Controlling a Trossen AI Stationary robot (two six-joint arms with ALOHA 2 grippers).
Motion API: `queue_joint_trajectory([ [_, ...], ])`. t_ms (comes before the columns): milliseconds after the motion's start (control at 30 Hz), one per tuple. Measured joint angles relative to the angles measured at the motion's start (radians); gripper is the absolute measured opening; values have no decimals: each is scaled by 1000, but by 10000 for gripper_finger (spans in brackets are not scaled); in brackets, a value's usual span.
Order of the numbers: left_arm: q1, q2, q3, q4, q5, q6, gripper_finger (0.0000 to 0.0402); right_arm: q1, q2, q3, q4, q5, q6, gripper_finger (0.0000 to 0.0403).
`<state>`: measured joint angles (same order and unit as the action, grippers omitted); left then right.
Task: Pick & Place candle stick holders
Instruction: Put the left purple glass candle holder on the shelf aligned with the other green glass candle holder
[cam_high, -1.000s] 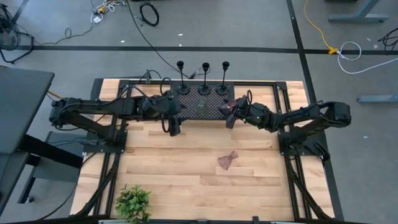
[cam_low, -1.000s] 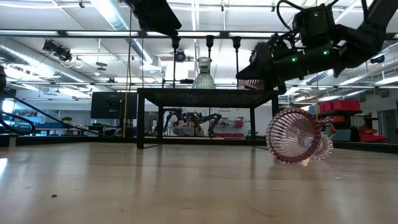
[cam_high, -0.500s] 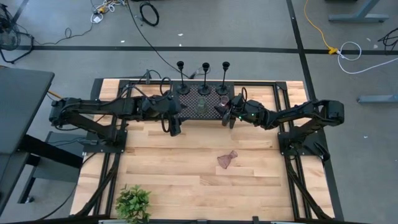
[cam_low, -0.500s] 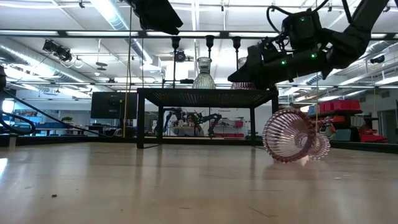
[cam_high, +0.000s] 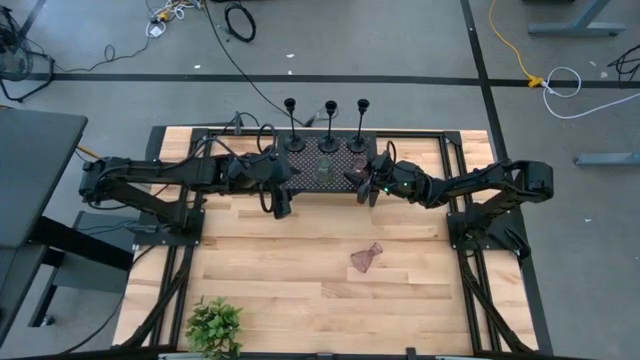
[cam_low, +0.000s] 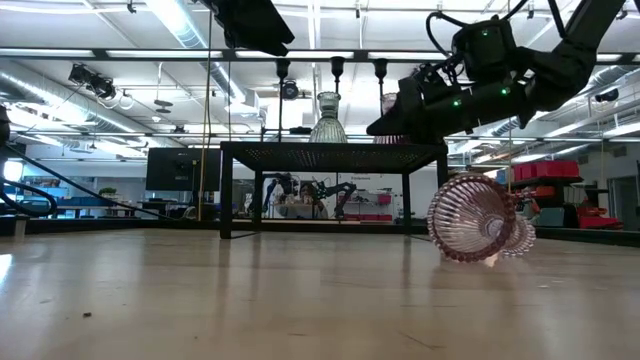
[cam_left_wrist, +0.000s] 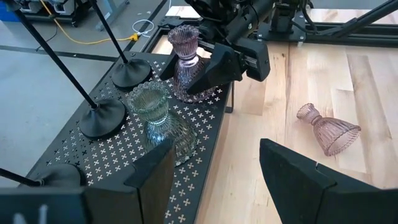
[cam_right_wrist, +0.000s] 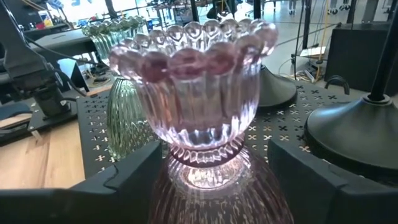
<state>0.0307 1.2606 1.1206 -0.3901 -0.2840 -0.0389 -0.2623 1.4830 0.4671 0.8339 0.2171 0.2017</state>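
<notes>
Three tall black candle stick holders stand on their round feet at the back of a black perforated stand. A green glass holder stands upright on the stand. My right gripper is part open around a pink glass holder standing next to it. A second pink glass holder lies on its side on the table. My left gripper is open and empty well above the stand's near edge. My right gripper has the pink holder's flared ribbed lower body between its two fingers, below the waist. The fingers come nearly level from the table's right side. The holder is upright, cup up, with its foot on the perforated stand.
A green leafy plant sits at the table's near left edge. Black frame rails run along both sides of the table. Bare wood lies between the stand and the fallen pink holder.
My right gripper has moved the pink holder slightly toward the table's left, over the stand, beside the green one, then stayed almost still for the last half second. My left gripper has kept still.
</notes>
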Motion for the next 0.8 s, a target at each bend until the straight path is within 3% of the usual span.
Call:
queue_joint_trajectory([
  [800, 0, 0, 1, 0, 0, -2, 233, 2, -38, -3, 49, -51, -64, 303],
])
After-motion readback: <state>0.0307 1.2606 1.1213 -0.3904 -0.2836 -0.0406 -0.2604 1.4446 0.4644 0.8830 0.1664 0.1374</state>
